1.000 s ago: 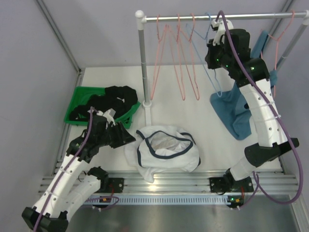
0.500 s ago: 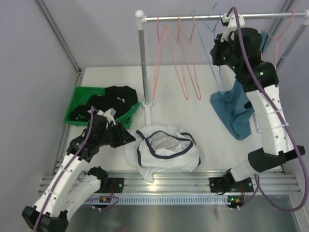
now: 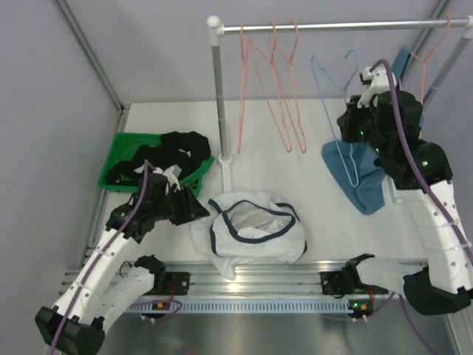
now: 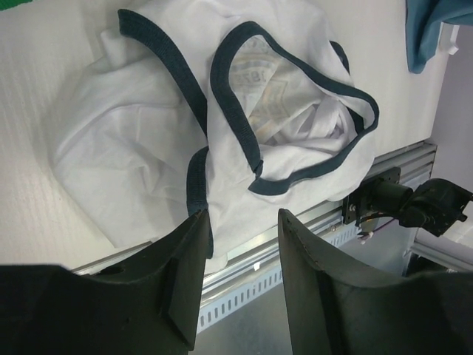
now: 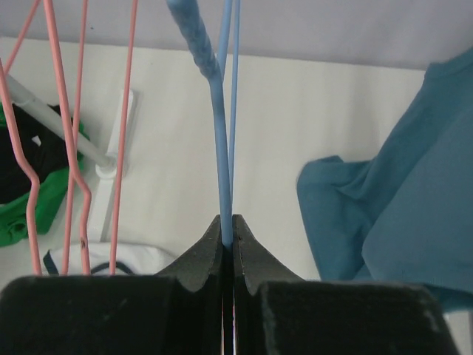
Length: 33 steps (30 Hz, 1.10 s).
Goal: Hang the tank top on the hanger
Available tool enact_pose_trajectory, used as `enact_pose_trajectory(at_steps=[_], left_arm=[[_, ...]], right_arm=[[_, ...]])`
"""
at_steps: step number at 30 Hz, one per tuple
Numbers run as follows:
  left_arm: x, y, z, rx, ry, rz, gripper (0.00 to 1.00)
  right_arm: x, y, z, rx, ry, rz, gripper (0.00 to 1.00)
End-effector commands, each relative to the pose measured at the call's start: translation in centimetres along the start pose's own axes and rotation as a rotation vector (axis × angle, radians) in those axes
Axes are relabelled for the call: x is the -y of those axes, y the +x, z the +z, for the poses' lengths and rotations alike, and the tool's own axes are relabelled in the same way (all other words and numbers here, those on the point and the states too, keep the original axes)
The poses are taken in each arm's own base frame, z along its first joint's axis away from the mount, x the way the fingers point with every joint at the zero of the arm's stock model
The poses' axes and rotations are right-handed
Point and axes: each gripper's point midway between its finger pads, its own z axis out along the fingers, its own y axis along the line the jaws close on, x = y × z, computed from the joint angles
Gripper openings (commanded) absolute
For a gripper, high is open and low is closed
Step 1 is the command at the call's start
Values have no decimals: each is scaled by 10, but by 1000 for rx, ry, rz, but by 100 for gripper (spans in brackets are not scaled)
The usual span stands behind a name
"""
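The white tank top (image 3: 251, 231) with navy trim lies crumpled on the table near the front rail; it also fills the left wrist view (image 4: 133, 140). My left gripper (image 3: 194, 210) hovers at its left edge, open (image 4: 241, 222), with nothing between the fingers. The light-blue wire hanger (image 3: 329, 111) hangs free of the rail at the right, over the table. My right gripper (image 3: 353, 122) is shut on the hanger's wire (image 5: 219, 148), pinched at the fingertips (image 5: 228, 223).
Pink hangers (image 3: 275, 96) hang from the metal rail (image 3: 332, 26), whose post (image 3: 219, 96) stands mid-table. A green bin (image 3: 118, 148) with black garments sits at the left. A teal top (image 3: 362, 177) drapes beneath the right arm, beside the gripper (image 5: 399, 200).
My right arm has drawn the blue hanger off the rail and carried it down and to the right. The left arm has shifted only slightly.
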Motion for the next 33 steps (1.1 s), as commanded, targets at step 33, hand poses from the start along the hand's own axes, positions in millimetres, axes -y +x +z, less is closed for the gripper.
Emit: enact_pose_trajectory(at_steps=[33], left_arm=[[21, 4, 75, 167, -478, 220, 50]], right_arm=[[-95, 271, -130, -475, -636, 169, 0]])
